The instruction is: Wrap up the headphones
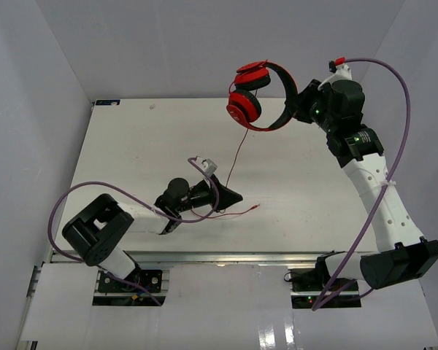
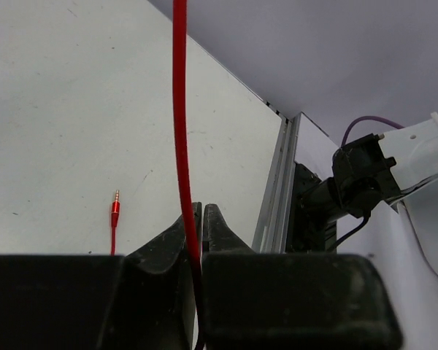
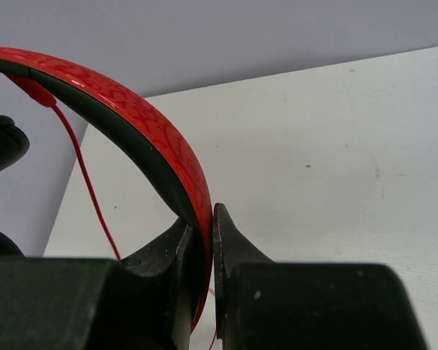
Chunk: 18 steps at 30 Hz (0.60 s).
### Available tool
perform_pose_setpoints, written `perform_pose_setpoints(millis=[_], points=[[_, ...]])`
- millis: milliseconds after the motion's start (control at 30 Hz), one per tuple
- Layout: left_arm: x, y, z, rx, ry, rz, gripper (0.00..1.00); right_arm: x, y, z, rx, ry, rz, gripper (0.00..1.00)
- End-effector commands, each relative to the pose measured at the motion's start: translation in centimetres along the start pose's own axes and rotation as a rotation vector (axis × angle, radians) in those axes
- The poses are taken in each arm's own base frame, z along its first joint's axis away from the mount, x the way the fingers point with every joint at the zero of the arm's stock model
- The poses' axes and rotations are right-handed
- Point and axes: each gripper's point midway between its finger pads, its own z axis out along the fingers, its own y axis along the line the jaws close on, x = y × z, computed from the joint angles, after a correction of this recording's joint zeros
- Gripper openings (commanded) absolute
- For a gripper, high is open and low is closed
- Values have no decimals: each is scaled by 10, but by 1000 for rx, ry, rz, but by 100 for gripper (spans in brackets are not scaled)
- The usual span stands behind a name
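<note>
In the right wrist view, the headphones (image 3: pixel 124 117) are cut off by the left edge, with only part of the headband shown clearly. In the left wrist view, the cord (image 2: pixel 179 109) is cropped at the top edge and hidden below between the fingers of the left gripper (image 2: pixel 201 219).
</note>
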Motion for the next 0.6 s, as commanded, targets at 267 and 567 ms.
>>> perform_pose_setpoints(millis=[267, 567], points=[[13, -68, 23, 104, 107, 101, 7, -1, -84, 19, 389, -187, -70, 8], [-3, -115, 17, 139, 211, 140, 7, 39, -114, 20, 497, -221, -262, 8]])
